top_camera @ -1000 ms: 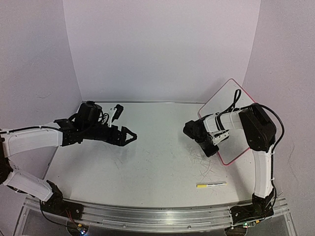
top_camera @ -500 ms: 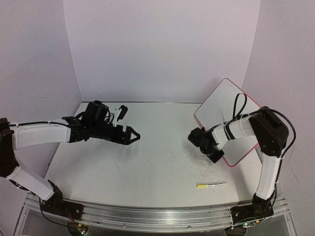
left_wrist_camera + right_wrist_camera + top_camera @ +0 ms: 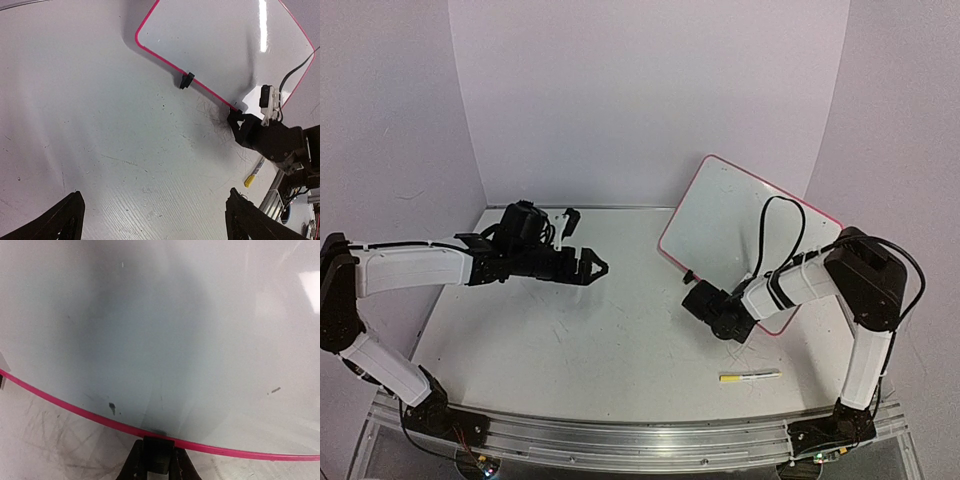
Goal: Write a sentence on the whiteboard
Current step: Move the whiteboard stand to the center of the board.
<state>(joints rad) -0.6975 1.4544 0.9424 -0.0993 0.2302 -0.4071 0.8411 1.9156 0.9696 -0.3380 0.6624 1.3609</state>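
The whiteboard (image 3: 740,235) is glossy white with a pink-red rim and stands tilted at the right of the table. My right gripper (image 3: 720,318) is shut on a black stand leg (image 3: 159,450) at its lower rim (image 3: 75,410). In the right wrist view the whiteboard (image 3: 165,330) shows only a few dark specks; no sentence is written on it yet. My left gripper (image 3: 595,267) hangs open over the table left of centre, apart from the whiteboard (image 3: 225,45), with nothing between its fingers. Its wide-spread jaws frame bare tabletop in the left wrist view.
A yellow-capped marker (image 3: 750,377) lies on the table near the front right, also seen as the marker (image 3: 254,172) beside the right arm. A second black leg (image 3: 186,80) sits further along the rim. Grey scribbles mark the tabletop (image 3: 620,340).
My right gripper has dragged the whiteboard left toward the table's centre and swung it more upright. My left gripper has shifted slightly right and back, still open.
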